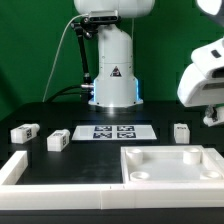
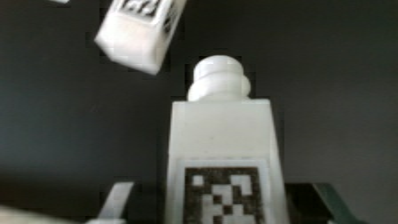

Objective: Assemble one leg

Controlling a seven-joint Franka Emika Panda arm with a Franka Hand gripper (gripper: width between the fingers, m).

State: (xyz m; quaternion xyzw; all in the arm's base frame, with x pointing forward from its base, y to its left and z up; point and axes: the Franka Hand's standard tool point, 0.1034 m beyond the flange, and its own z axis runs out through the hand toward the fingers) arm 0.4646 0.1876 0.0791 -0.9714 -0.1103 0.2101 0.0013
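Observation:
My gripper is shut on a white leg. The leg's black-and-white tag faces the wrist camera and its rounded peg points away from the fingers. In the exterior view the gripper hangs high at the right edge, above the table. Three more legs lie on the black table: two at the exterior view's left and one at the right. Another loose leg shows in the wrist view beyond the held one.
The marker board lies in the middle, in front of the robot base. The large white tray-like piece with raised corners sits at the front right. A white border rail runs along the front left.

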